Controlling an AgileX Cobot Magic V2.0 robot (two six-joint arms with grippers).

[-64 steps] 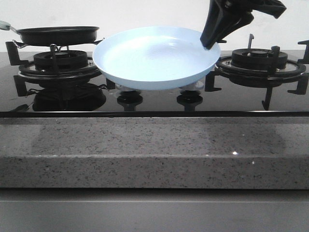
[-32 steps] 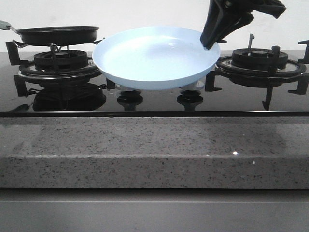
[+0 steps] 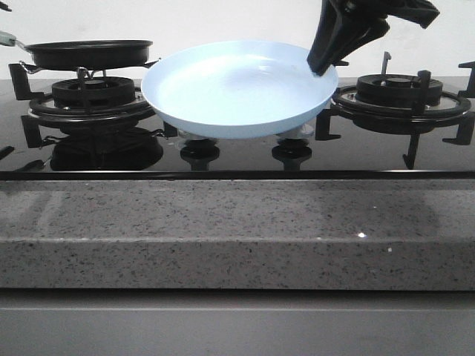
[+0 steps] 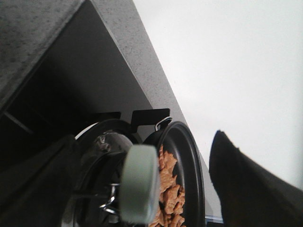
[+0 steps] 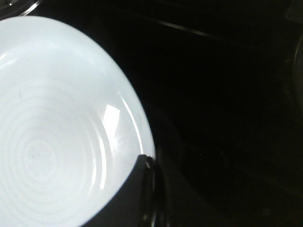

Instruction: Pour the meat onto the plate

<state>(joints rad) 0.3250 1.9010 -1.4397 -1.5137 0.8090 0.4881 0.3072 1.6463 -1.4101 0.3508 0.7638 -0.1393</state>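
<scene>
Right claw (image 3: 323, 68) is clamped on the plate's (image 3: 237, 93) right rim — plate held clear above the hob. Left claw (image 4: 156, 198) is spread open around the pan handle (image 4: 138, 182) — meat (image 4: 170, 194) lies just beyond.

Bright, even light washes the front view, the plate (image 3: 237, 89) nearly overexposed above a glossy black hob (image 3: 237, 156) mirroring the burners. The left wrist view is soft and blurred up close; the right wrist view is mostly black, with glare on the plate.

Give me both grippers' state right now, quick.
Left gripper: jaws open around the pan handle, not gripping.
Right gripper: jaws closed on the plate rim, holding it above the stove.
</scene>
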